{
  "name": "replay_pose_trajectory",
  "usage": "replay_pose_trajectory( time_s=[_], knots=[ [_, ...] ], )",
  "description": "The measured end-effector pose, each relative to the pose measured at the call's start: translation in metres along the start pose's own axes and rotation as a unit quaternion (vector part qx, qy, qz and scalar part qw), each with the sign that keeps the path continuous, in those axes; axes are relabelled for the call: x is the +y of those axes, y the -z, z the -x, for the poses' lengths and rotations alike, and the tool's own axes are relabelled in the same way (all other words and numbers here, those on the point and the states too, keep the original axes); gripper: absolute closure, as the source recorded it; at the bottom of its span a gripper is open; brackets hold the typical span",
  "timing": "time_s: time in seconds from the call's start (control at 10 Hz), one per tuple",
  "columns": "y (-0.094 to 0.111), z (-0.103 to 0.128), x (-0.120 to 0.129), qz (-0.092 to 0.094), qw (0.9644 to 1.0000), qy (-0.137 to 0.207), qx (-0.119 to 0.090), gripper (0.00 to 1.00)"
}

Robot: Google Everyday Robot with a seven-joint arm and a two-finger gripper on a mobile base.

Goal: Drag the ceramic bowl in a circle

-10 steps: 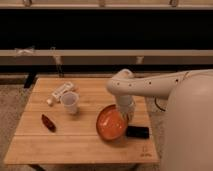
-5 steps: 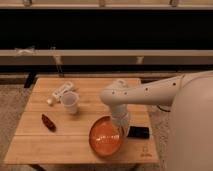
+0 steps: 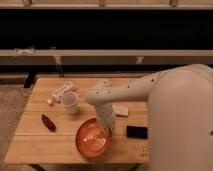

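Observation:
The ceramic bowl (image 3: pixel 93 138) is wide, shallow and glossy orange-red with rings inside. It sits near the front edge of the wooden table (image 3: pixel 30 145), slightly right of the middle. My gripper (image 3: pixel 108 127) reaches down from the white arm onto the bowl's far right rim. The arm's wrist covers the fingers and part of the rim.
A small white cup (image 3: pixel 71 102) stands left of the arm. A white bottle-like object (image 3: pixel 60 93) lies behind the cup. A dark red item (image 3: pixel 48 122) lies at the left. A black flat object (image 3: pixel 136 132) lies right of the bowl, a pale card (image 3: pixel 121 110) behind it.
The bowl has moved leftward and toward the table's front edge, with the gripper moving along at its rim. The arm's elbow has swung left.

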Motion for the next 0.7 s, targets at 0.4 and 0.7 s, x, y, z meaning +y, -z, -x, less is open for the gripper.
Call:
replay_pose_trajectory(
  time_s=[0.4, 0.7],
  knots=[
    [0.009, 0.059, -0.017, -0.016, 0.9994, 0.025, -0.014, 1.0],
    [0.019, 0.087, -0.061, -0.026, 0.9991, -0.003, -0.032, 1.0]
  ],
)
